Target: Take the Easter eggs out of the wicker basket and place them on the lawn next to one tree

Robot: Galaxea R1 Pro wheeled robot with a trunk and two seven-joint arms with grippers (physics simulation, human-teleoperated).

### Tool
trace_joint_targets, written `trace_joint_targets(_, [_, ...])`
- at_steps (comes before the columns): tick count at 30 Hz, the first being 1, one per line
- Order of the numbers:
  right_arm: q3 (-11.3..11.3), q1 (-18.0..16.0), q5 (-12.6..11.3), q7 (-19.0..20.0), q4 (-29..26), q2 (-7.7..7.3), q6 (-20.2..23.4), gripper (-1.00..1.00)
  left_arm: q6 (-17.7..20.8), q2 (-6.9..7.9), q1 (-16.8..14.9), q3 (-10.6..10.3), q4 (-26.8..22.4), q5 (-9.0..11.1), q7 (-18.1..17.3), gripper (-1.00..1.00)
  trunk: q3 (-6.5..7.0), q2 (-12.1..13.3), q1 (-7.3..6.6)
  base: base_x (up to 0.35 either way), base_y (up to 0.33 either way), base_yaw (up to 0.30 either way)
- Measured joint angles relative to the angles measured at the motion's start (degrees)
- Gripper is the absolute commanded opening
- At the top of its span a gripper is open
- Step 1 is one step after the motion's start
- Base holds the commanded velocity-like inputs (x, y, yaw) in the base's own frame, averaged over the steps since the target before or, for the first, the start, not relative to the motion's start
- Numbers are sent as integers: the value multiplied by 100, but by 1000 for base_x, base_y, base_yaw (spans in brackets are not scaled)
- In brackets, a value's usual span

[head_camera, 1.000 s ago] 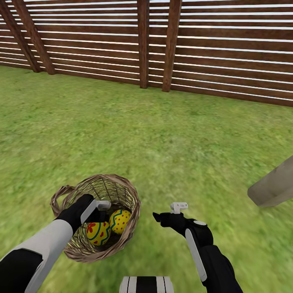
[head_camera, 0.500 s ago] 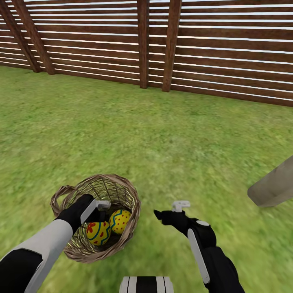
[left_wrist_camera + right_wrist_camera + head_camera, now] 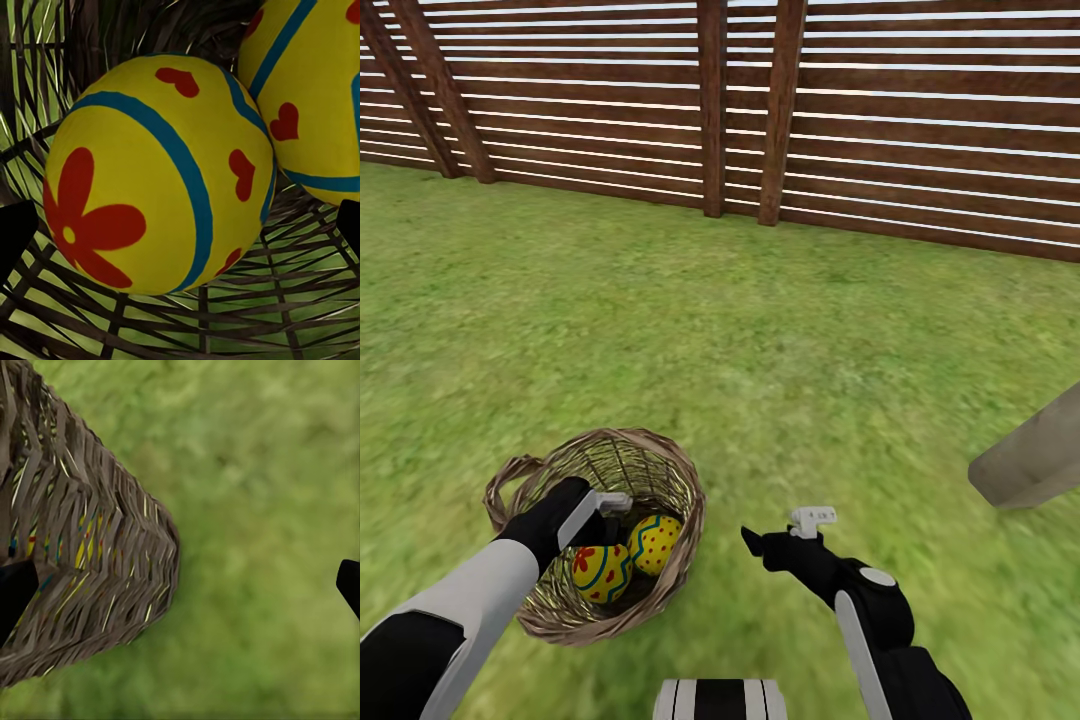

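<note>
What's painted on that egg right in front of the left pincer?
Glossy yellow egg: red flower, red hearts, blue bands; clearest in the left wrist view.

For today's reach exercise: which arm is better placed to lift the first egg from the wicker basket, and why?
Left. The left gripper is already inside the wicker basket, open, with the red-flower egg between its fingers. The right gripper hangs open over the lawn beside the basket.

Legible text: none | Labels, brands, numbers, signs: none readable | Eggs (image 3: 157,172): painted motifs only (flower, hearts, bands), no lettering | Wicker basket (image 3: 670,470): unmarked | Fence (image 3: 920,120): plain slats, no signage | Right gripper (image 3: 785,532): small white bracket carries faint marks, too small to read
</note>
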Motion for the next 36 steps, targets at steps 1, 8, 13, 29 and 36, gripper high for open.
trace_joint_targets(1, [-2, 3, 0, 5, -3, 0, 2, 100, -1, 0, 0, 0, 0, 0, 2, 100, 0, 0, 0, 0, 0, 0])
trace_joint_targets(8, [-1, 8, 2, 12, -6, 0, 13, 100, 4, 6, 0, 0, 0, 8, 5, 100, -66, -4, 8, 0, 0, 0])
trace_joint_targets(13, [1, 9, 1, 13, -6, 0, 22, 100, 5, 8, 0, 0, 4, 10, 38, 100, -111, -7, 13, 0, 0, 0])
trace_joint_targets(29, [2, 10, 2, 13, -4, 0, 35, 100, 7, 17, 0, 9, 8, 12, 216, 100, -177, -10, 21, 0, 0, 0])
trace_joint_targets(36, [3, 13, 1, 13, -7, 0, 36, 100, 3, 17, 0, 9, 8, 18, 218, 100, -222, -13, 26, 0, 0, 0])
